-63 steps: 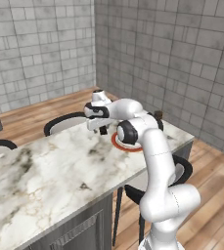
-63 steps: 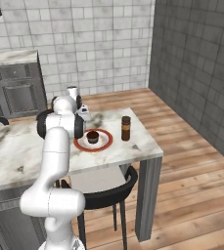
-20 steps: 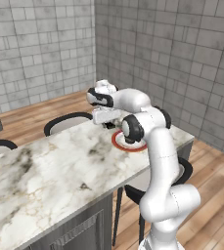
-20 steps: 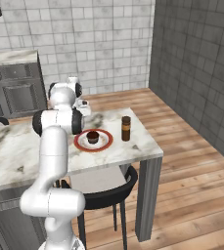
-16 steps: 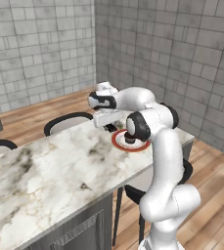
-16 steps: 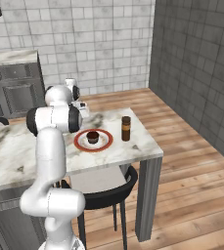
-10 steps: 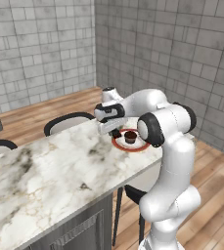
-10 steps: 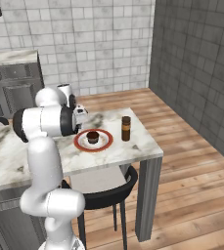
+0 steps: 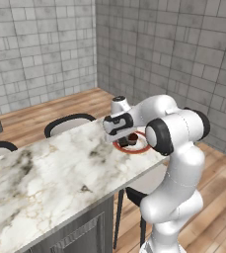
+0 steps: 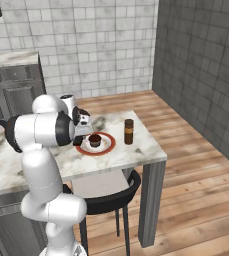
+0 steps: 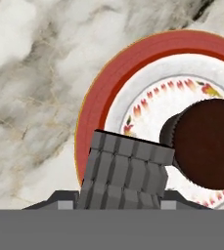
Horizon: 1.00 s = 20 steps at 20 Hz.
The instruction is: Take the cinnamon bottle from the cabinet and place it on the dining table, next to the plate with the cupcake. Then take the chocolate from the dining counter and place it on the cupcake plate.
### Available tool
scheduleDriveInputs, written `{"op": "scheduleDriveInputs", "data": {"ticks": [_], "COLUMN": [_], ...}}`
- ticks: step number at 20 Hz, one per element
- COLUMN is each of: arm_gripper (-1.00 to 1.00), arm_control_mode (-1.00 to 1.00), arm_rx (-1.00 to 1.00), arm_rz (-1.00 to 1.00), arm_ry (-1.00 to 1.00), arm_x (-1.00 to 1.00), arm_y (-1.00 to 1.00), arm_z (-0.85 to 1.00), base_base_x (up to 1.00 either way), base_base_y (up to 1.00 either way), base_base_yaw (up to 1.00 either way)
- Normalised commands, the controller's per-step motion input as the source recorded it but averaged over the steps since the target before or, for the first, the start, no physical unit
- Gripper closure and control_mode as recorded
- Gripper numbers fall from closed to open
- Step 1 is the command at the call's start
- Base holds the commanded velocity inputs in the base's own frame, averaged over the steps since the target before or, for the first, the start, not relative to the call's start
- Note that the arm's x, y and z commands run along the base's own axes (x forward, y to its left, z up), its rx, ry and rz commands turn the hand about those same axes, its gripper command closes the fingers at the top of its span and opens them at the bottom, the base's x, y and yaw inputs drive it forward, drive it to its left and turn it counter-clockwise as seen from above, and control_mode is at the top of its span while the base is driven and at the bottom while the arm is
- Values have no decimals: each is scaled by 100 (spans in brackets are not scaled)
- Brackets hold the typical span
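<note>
Nearest you in the hand view, the claw (image 11: 125, 168) has a dark ridged block, which you can take as the chocolate (image 11: 125, 171), pinched between its tips. The jaws are closed down on it with no gap showing, and it hangs over the red rim of the plate (image 11: 99, 97), just beside the cupcake (image 11: 206, 144). So the chocolate is off the bench (image 10: 136, 150) and held, but not yet released: that is the bit left. You should judge the second half as almost done; the next move only needs the jaws to let go over the white centre, clear of the cupcake. Watch that the block doesn't land on the rim and slide off. Further out, in the right base view, the cinnamon bottle (image 10: 129, 131) stands upright on the bench near the plate, on the side away from the arm, so count the first half as finished. The left base view shows the arm reaching over the same plate, with the chairs (image 9: 67, 123) beyond.
</note>
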Motion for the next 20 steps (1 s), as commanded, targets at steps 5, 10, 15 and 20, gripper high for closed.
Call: {"op": "scheduleDriveInputs", "data": {"ticks": [5, 10, 15, 20], "arm_gripper": [100, 100, 100, 100], "arm_control_mode": [-100, -100, -100, -100], "arm_rx": [0, -1, -3, -4], "arm_rz": [-9, -2, 0, 0], "arm_ry": [12, 4, 0, 0], "arm_x": [25, 9, 3, 1], "arm_y": [0, 0, 0, 0], "arm_z": [8, -3, -19, -24], "base_base_x": [0, 0, 0, 0], "base_base_y": [0, 0, 0, 0], "base_base_yaw": [0, 0, 0, 0]}}
